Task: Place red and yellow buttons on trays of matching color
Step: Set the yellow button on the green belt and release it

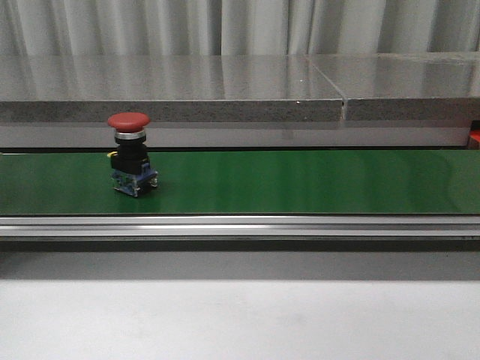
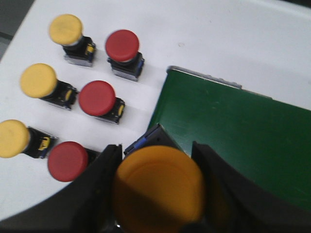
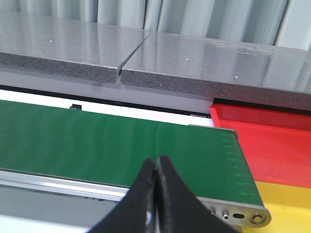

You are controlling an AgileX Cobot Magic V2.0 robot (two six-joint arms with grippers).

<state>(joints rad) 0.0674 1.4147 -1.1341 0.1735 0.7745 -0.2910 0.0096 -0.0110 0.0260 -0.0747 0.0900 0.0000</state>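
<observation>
Left tool (image 2: 158,194): clamped on a yellow button (image 2: 159,189), its cap filling the gap between the two dark fingers, cap face toward the wrist camera, so the button's long axis runs along the tool's approach line. Just beyond the held button, the end of the green belt (image 2: 228,136) begins; the cap sits at the belt's edge. Off to one side of the tool, on the white desk (image 2: 204,34), stock stands in two rows: three yellow buttons (image 2: 38,80) and three red buttons (image 2: 97,98), well clear of the fingers.

Right tool (image 3: 155,194): fingers pressed together, nothing between them. It hovers over the near rail at the belt's other end. Just past its tip to one side lie the red tray (image 3: 272,136) and, nearer, the yellow tray (image 3: 286,199).

Front view: one red button (image 1: 130,154) stands upright on the belt, neither arm visible.

Judgement: that red button lies up-belt from the right tool, which is the arm nearer the trays; it must open before any pick. Left arm's next move is a short drop onto the belt.
</observation>
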